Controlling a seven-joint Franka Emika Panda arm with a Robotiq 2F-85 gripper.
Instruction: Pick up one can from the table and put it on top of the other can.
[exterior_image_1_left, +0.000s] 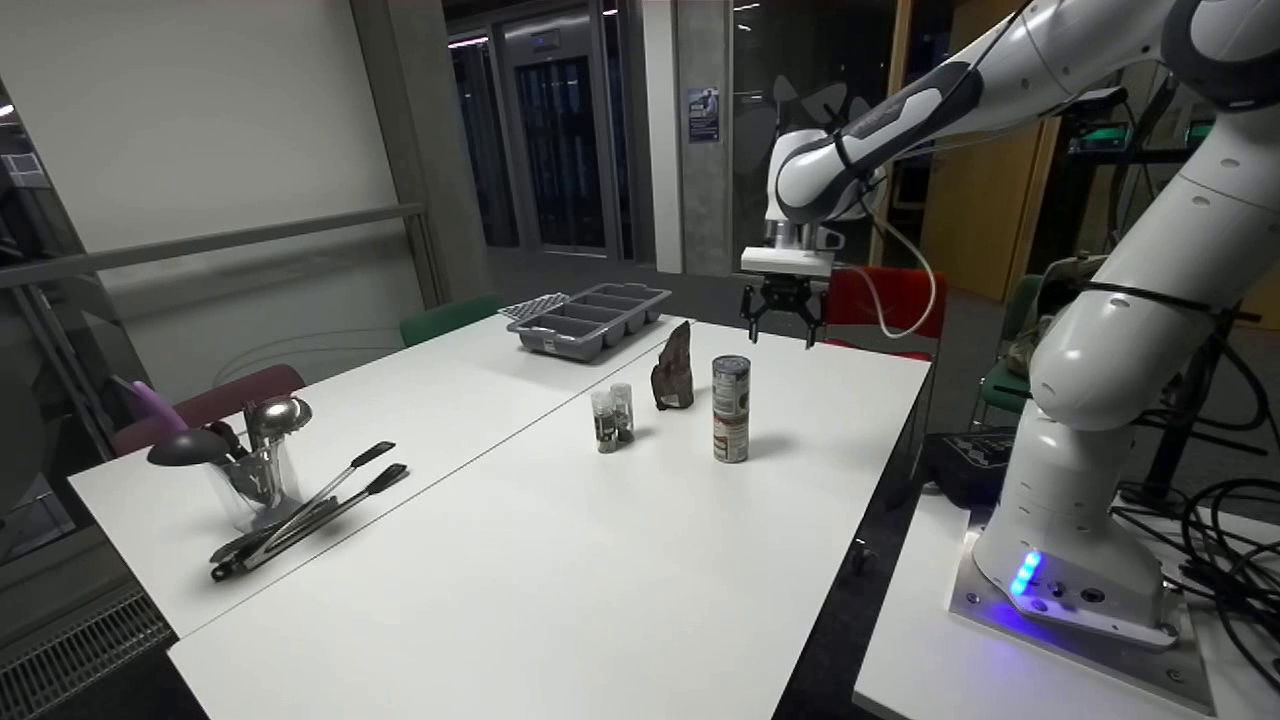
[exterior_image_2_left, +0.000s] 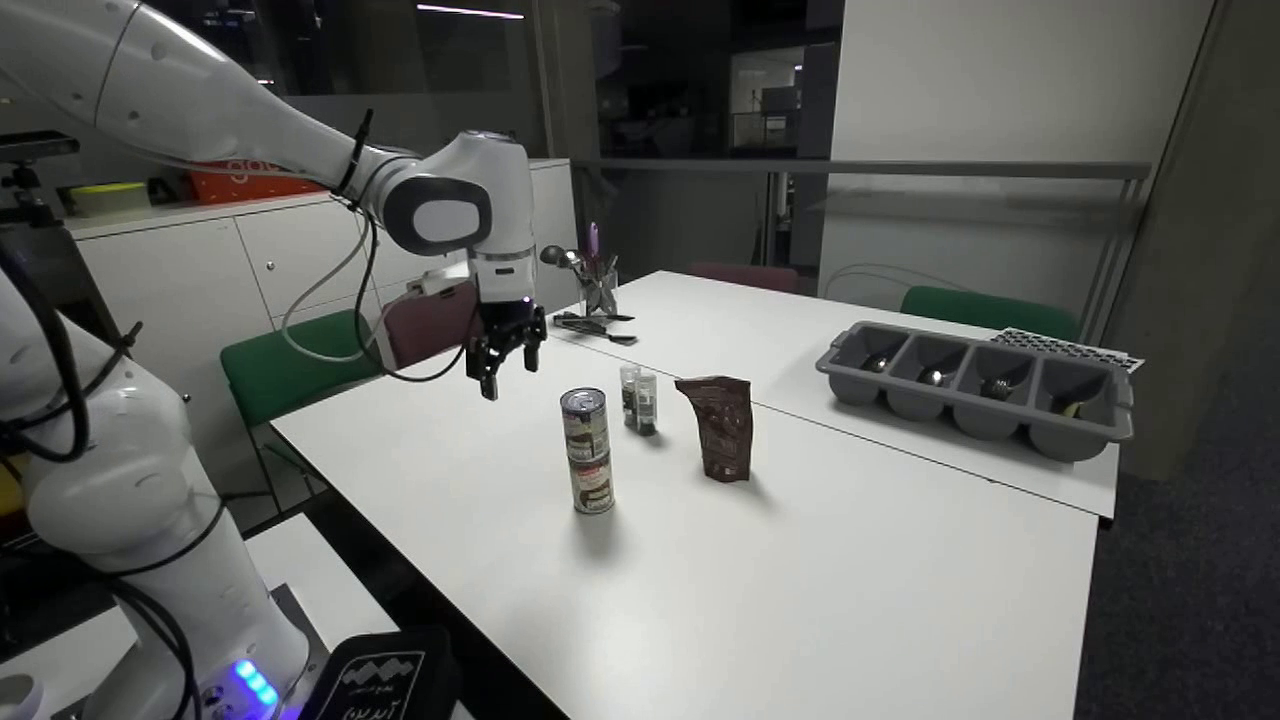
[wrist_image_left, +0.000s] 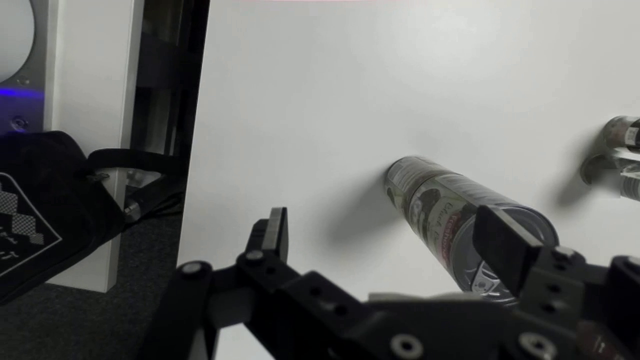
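Nearest the camera in the wrist view are the jaws, spread wide; in both exterior views they hang above the bench (exterior_image_1_left: 560, 600), whose broad white top shows in every view. Next in size comes the white arm (exterior_image_1_left: 1105, 335), which extends over it. On the bench sits a grey tray (exterior_image_2_left: 990, 420) of four compartments, shiny cutlery (exterior_image_2_left: 996, 387) inside. Elsewhere on the bench stands a clear container (exterior_image_1_left: 240, 505) of utensils (exterior_image_1_left: 280, 412), with tongs (exterior_image_1_left: 285, 535) lying just beside. A dark brown pouch (exterior_image_2_left: 728, 430) stands upright. Near it, the upper can (exterior_image_2_left: 585, 428) rests on top of the lower can (exterior_image_2_left: 592, 486), the pair upright on the bench; in the wrist view one side of the jaws crosses in front of the upper can, while both exterior views show a gap between. Smallest are two jars (exterior_image_2_left: 646, 405), standing side by side near the cans.
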